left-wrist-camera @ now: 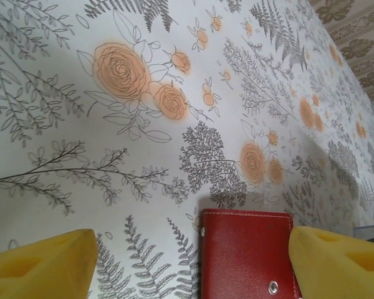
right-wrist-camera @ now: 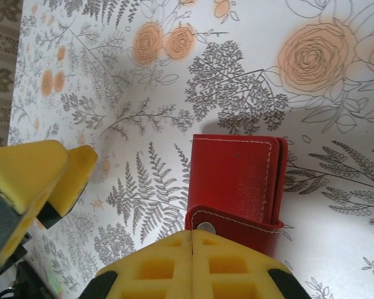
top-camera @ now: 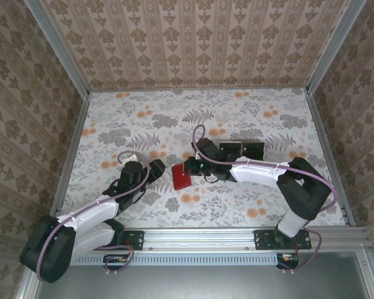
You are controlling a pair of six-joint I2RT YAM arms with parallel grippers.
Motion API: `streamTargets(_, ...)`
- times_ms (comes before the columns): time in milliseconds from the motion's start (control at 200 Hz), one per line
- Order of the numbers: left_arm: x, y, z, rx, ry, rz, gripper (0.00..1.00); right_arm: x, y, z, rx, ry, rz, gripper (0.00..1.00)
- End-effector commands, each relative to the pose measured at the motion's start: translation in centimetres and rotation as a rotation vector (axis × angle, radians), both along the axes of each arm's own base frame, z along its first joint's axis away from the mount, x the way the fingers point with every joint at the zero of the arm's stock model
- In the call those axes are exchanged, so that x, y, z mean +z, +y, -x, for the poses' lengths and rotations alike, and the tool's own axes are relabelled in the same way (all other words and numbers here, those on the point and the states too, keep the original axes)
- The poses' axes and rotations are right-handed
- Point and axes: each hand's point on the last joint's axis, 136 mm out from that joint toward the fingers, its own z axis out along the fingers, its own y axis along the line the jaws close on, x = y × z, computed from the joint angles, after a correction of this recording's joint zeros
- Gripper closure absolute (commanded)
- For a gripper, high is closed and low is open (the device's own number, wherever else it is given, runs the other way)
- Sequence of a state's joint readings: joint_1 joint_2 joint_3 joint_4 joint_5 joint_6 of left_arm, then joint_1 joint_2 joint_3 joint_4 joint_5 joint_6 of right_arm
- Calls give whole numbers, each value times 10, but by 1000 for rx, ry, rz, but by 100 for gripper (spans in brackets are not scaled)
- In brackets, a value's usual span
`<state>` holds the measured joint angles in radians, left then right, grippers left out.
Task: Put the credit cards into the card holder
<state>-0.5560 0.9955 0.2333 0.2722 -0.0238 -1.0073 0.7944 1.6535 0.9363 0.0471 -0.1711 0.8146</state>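
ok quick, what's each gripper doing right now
Left gripper: open, red wallet just beyond its fingertips.
Right gripper: closed, tips at the wallet's snap tab; whether it pinches it cannot be told.

No text, brand, number or sign could be read. None was made out on the red card holder [right-wrist-camera: 234,177], nor on the floral table cover [right-wrist-camera: 174,93] around it.

The card holder [right-wrist-camera: 234,180] is deep red with pale stitching and a silvery snap. My fingers [right-wrist-camera: 168,246] are bright yellow. The table [left-wrist-camera: 143,205] is white, printed with grey ferns and orange roses. The walls [top-camera: 193,43] are beige with brown floral stripes. My arms [top-camera: 255,171] are white and black.
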Motion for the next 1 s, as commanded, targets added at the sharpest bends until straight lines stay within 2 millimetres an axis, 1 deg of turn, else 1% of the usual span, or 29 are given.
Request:
streamTargets(0,0,2,3,-41,11,-88,16,29,11,-3,39,-48,-65,100)
streamTargets(135,2,-8,2,-99,30,-101,15,51,13,-2,45,-79,-102,100)
streamTargets(255,2,-19,0,-135,33,-90,14,59,12,-1,41,-90,-112,100)
streamTargets(495,5,-39,-3,-185,28,-86,14,57,13,-1,35,-77,-122,100)
streamTargets(650,4,-42,-4,-190,29,-82,14,55,14,-1,30,-71,-122,100)
streamTargets(995,12,-47,-8,-182,3,-50,13,58,15,-1,27,-73,-132,100)
